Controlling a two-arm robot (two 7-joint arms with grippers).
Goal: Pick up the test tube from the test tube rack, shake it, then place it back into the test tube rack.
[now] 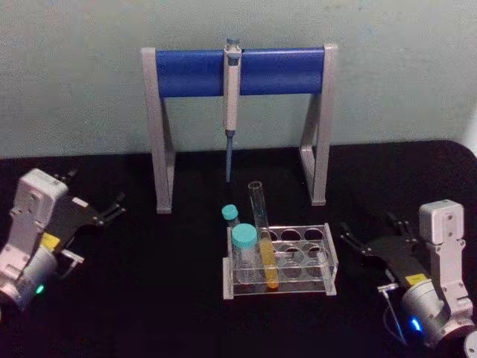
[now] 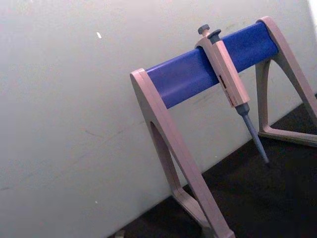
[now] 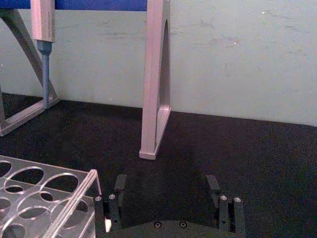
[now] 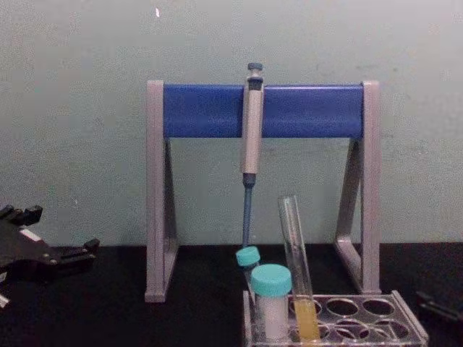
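You see the test tube point(image 1: 262, 237) leaning in the test tube rack point(image 1: 328, 262), beside two teal-capped tubes point(image 1: 244, 250); its round bottom is blurred behind the clear plastic. The right gripper point(image 3: 168, 184) waits just right of the rack with fingers spread, holding nothing. The left gripper point(image 1: 113, 208) stays far left, its fingers apart. The pipette point(image 4: 251, 130) hangs on the stand point(image 4: 155, 195) behind.

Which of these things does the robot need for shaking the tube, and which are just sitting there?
Needed:
test tube, leaning in its hole
test tube rack
right gripper, open, beside the rack

Just sitting there:
pipette on pipette stand
teal-capped tubes
left gripper, parked
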